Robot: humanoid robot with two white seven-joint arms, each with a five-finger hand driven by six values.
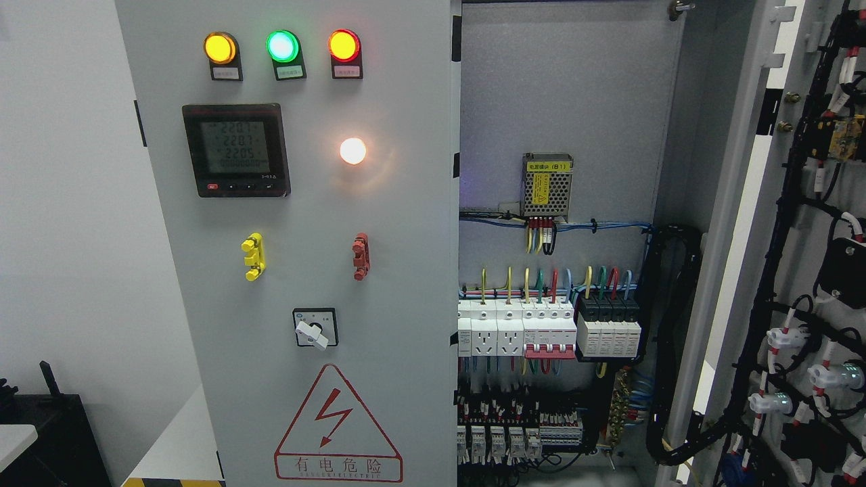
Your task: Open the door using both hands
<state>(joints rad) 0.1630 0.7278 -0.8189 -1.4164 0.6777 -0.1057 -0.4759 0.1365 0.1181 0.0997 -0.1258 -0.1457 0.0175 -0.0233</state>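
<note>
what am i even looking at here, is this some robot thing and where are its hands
This is the view from a camera on a humanoid robot's head. It faces a grey electrical cabinet. The left door is closed and carries three indicator lamps, a digital meter, a rotary switch and a high-voltage warning sign. The right door is swung open, showing its wired back. Inside are circuit breakers and a small power supply. No robot hand is in view, so nothing is held.
</note>
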